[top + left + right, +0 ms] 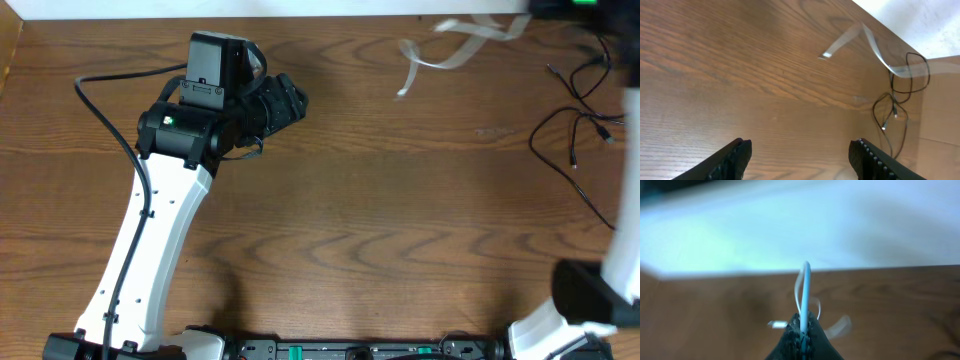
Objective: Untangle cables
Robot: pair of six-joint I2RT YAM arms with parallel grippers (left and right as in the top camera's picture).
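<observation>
While my left pincer [800, 159] hangs well above the wooden table [715, 75], its two black fingers [737, 156] stand wide apart with only bare wood showing between them; nothing is gripped there. Out ahead and to the right, well apart from those fingers, the white cable [842, 42] hangs as a flat pale band, its small plug end [824, 55] dangling above the wood; the band runs on toward my raised right pincer. Beyond it the black cable [892, 97] sprawls in thin loose loops near the right edge, and from the left wrist view one loop crosses the white band, but the two do not actually touch. Over on the other side, my right pincer [804, 332] has its fingers pressed together, clamped on the white cable, which rises from the tips in a narrow loop; that view is badly blurred. From overhead the right arm [625, 265] shows only as a smear at the right edge.
</observation>
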